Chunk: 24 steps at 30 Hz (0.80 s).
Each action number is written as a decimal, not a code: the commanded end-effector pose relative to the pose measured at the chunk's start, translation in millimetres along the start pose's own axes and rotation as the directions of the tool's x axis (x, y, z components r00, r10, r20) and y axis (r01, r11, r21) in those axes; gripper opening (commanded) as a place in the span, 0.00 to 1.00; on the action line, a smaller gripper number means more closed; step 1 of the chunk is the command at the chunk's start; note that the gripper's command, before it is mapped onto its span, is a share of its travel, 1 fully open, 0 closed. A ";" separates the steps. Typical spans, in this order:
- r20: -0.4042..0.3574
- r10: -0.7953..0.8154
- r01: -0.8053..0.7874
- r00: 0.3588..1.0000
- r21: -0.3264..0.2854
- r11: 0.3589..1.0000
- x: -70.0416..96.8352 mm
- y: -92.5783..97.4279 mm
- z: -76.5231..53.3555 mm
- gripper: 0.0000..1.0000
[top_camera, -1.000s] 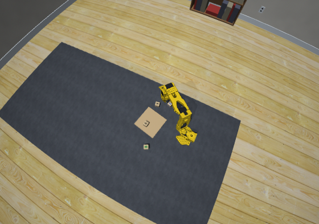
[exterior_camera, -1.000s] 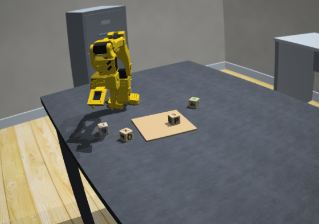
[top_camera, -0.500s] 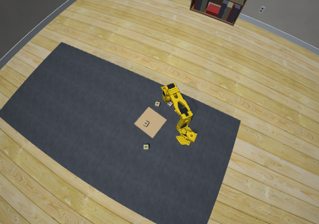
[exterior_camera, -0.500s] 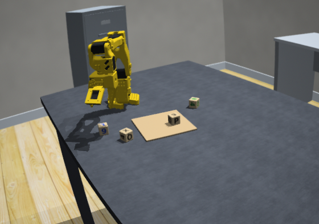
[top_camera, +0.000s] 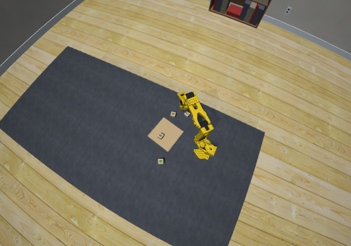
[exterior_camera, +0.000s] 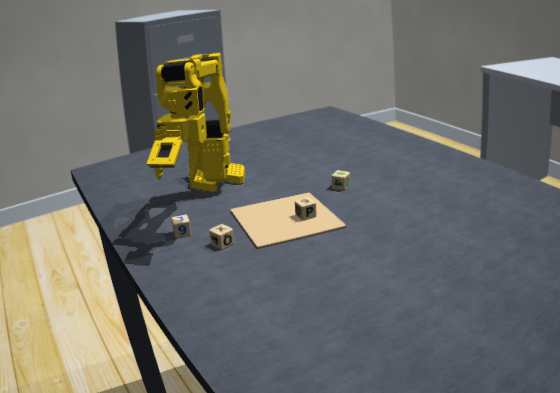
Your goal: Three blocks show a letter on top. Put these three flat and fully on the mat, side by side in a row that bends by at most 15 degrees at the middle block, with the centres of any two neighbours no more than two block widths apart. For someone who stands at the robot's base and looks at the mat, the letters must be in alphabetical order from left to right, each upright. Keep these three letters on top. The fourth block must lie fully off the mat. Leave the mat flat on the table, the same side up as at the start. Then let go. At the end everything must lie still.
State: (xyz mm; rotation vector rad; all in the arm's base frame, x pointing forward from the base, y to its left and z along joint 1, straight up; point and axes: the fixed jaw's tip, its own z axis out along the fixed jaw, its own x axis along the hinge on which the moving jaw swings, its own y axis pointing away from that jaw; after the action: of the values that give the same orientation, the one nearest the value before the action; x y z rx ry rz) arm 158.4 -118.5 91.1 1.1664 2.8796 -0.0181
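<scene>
The tan mat [exterior_camera: 287, 219] lies flat on the dark table top; it also shows in the top view [top_camera: 165, 134]. One block [exterior_camera: 305, 208] [top_camera: 161, 135] with a P on its side stands on the mat. A block with an X on top and an O on its side [exterior_camera: 221, 235] [top_camera: 173, 114] lies off the mat. A block with blue marks and a 9 on its side [exterior_camera: 181, 226] lies beside it [top_camera: 187, 114]. A block with green marks [exterior_camera: 340, 179] [top_camera: 160, 161] lies off the mat on the other side. My gripper [exterior_camera: 160, 170] hangs in the air above the blue-marked block, partly open and empty [top_camera: 182, 106].
The table's edge runs close to the blue-marked block and the X block. The arm's base [exterior_camera: 215, 173] stands behind the mat. A grey cabinet [exterior_camera: 170, 73] stands behind the table and a grey desk [exterior_camera: 522, 113] to the right.
</scene>
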 end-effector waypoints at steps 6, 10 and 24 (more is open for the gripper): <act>0.274 0.006 0.001 0.962 -0.024 1.000 -6.8 -0.6 -46.4 0.32; 0.381 0.009 0.004 0.924 -0.033 0.999 -4.3 -0.9 -65.9 0.32; 0.476 0.013 0.008 0.880 -0.042 0.999 0.0 -1.1 -83.6 0.32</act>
State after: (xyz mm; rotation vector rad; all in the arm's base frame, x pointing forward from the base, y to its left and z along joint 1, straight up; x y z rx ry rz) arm 155.4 -116.3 161.7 1.0144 2.5008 -0.1849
